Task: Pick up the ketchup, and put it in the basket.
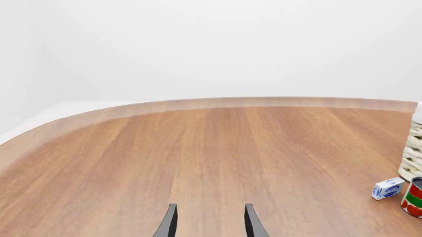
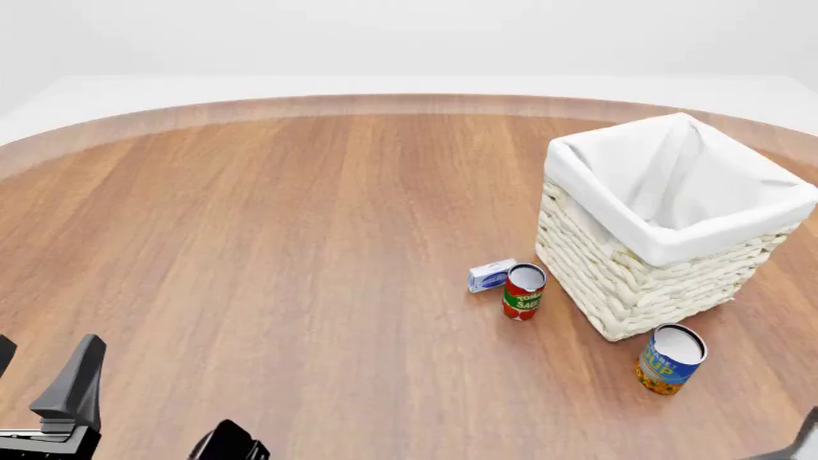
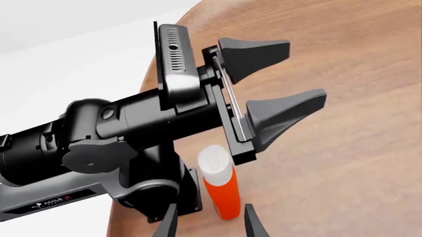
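Two arms: both sit low at the near edge of the table, barely showing in the front view.
Table: a round wooden top in warm reddish-brown, grain running away from the arms, with a paler band along its curved far edge.
Room: plain white walls and a pale floor beyond the table edge, evenly lit, with soft shadows under the objects.
Basket: the cream woven basket stands on the right half of the table, its white cloth lining folded over the rim; a sliver of its weave shows in the left wrist view.
Tomato can: a small red-and-green can stands upright just left of the basket's near corner.
Small box: a blue-and-white box lies just beside the tomato can, on its far left.
Blue-and-yellow can: it stands upright near the basket's front corner, apart from it.
Ketchup: the red-orange bottle with its white cap stands on the wood beside the left arm's base; it is outside the front view.
Right gripper: its fingertips are spread apart just short of the ketchup, gripping nothing.
Left gripper: its dark fingers are parted and empty, poised above bare wood.
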Available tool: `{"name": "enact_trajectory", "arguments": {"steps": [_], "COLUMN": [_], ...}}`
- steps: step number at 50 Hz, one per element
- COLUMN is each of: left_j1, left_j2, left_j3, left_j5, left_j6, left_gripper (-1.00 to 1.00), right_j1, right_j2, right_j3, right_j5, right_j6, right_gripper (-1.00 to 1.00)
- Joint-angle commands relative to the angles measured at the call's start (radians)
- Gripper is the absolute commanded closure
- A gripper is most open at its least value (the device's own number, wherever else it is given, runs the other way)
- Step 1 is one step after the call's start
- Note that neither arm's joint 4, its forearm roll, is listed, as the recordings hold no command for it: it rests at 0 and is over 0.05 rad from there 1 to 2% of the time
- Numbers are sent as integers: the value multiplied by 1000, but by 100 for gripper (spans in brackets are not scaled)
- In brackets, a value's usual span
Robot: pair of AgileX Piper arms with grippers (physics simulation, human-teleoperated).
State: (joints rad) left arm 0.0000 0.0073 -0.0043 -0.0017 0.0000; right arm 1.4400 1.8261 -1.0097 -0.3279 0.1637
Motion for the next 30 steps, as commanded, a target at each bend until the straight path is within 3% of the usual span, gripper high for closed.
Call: {"name": "enact_trajectory", "arguments": {"steps": [1,30], "left_j1": [0,0], "left_j2": [0,0], "left_j3": [0,0], "left_j5": [0,0], "left_j6": [0,0], "left_gripper": [-100,-100], "right_j1": [-17,-25], "right_j2": [16,58], "right_j3": [-17,-76], "right_j5": [6,35], "right_j6": [1,25], "right_gripper": [-100,-100]}}
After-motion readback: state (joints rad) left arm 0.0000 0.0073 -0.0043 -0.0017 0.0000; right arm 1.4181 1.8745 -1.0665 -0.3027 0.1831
